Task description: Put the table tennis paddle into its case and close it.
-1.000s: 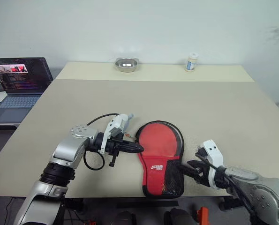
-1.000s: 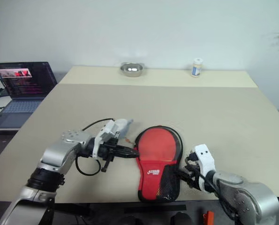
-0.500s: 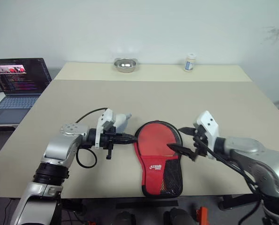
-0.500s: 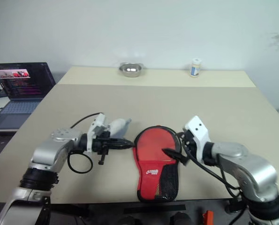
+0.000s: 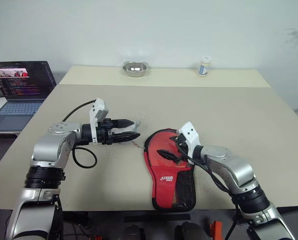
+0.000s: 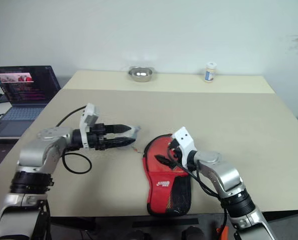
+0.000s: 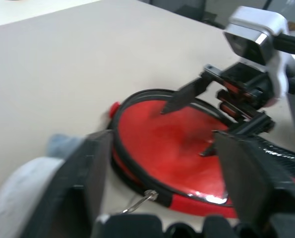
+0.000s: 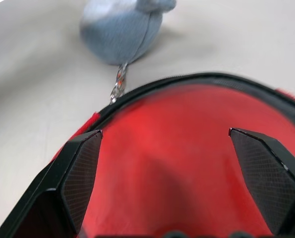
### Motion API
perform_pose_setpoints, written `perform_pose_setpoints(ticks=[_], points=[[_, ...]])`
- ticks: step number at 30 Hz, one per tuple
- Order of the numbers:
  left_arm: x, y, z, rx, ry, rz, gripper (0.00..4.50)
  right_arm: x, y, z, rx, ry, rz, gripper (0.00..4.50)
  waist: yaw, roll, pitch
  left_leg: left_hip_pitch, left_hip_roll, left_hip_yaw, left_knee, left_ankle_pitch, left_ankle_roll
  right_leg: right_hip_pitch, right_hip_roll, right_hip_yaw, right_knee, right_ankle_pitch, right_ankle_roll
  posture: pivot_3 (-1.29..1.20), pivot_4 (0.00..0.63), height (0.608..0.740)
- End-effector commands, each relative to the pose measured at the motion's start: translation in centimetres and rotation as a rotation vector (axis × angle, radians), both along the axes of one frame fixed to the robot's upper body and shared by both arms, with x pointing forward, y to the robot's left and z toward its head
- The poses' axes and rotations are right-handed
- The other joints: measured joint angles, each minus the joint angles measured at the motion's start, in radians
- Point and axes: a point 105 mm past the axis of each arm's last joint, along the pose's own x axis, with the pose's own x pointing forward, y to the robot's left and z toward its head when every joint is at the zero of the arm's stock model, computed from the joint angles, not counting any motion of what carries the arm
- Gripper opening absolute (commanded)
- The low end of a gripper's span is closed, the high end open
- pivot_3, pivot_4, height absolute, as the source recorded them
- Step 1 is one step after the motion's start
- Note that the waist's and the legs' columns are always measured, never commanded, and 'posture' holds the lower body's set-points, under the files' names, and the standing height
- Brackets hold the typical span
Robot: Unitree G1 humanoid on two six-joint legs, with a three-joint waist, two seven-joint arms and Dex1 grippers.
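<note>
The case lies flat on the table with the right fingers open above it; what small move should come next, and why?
Probably lower the open right gripper onto the round part of the case to press it down. The left gripper, also open, is apart from the case, beside the small grey charm clipped to the zip.

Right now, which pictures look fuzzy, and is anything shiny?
Left wrist view: the near fingers and grey fob are blurred, and the red case has a small glare spot. Right wrist view: the fob is soft. Left eye view: the metal bowl glints.

head pair: above, forward-down | wrists: close | shared: case (image 5: pixel 170 170)
</note>
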Motion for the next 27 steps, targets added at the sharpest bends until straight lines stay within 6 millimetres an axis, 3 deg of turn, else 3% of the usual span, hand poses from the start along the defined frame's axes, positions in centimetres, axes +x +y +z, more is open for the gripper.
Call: perform_pose_setpoints(ticks=[1, 8, 17, 24, 27], points=[[1.7, 1.2, 1.6, 0.059, -0.097, 0.071, 4.10, -0.6, -0.5, -1.7, -0.119, -0.059, 0.005, 4.50, 0.002, 0.000, 0.000, 0.000, 0.000, 0.000, 0.000, 0.000, 0.000, 0.000, 0.000, 0.000, 0.000, 0.000, 0.000, 0.00, 0.150, 0.740], [4.5, 1.5, 0.0, 0.184, -0.137, 0.135, 4.10, -0.7, -0.8, -2.3, -0.120, -0.053, -0.036, 4.50, 0.001, -0.002, -0.001, 0.002, 0.000, 0.000, 0.000, 0.000, 0.000, 0.001, 0.000, 0.000, 0.000, 0.000, 0.000, 0.00, 0.150, 0.740], [6.7, 0.8, -4.0, 0.275, -0.062, 0.149, 4.10, -0.5, -0.5, -1.8, -0.123, -0.068, -0.042, 4.50, 0.001, -0.002, -0.002, 0.001, 0.000, 0.001, 0.000, 0.000, 0.000, 0.001, 0.000, 0.000, 0.000, 0.000, 0.000, 0.00, 0.150, 0.740], [6.3, -0.3, -6.9, 0.288, 0.039, 0.100, 4.10, -0.8, -0.1, -0.4, -0.121, -0.111, -0.024, 4.50, -0.001, -0.002, -0.002, 0.001, 0.000, 0.001, 0.001, 0.000, 0.000, 0.001, 0.000, 0.000, 0.000, 0.000, 0.000, 0.00, 0.150, 0.740], [6.3, -0.3, -7.4, 0.291, 0.063, 0.105, 3.48, -0.8, 0.0, -0.6, -0.124, -0.105, -0.033, 4.50, -0.001, -0.003, -0.002, 0.001, 0.000, 0.000, 0.001, 0.000, 0.000, 0.001, 0.000, 0.000, 0.000, 0.000, 0.000, 0.00, 0.150, 0.740]])
